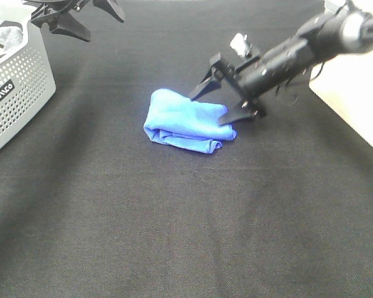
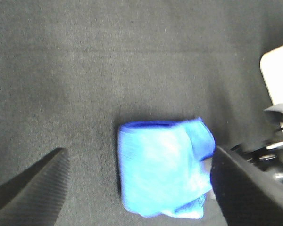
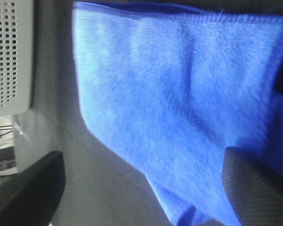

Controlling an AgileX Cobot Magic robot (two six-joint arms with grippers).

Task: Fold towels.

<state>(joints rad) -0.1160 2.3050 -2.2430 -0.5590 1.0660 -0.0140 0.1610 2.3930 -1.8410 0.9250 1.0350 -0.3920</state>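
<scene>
folded blue towel [image 1: 189, 121] on black cloth [image 1: 174, 223]

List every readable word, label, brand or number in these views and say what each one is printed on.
"VIVCO", as best it reads: white letters on a small dark label on the wall of the grey perforated basket, exterior high view; the first letters are uncertain.
Blue towel: no readable tag or print in any view.
The basket wall in the right wrist view shows only holes, no text.

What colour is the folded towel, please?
Bright royal blue; the towel shows best in the exterior high view.
</scene>
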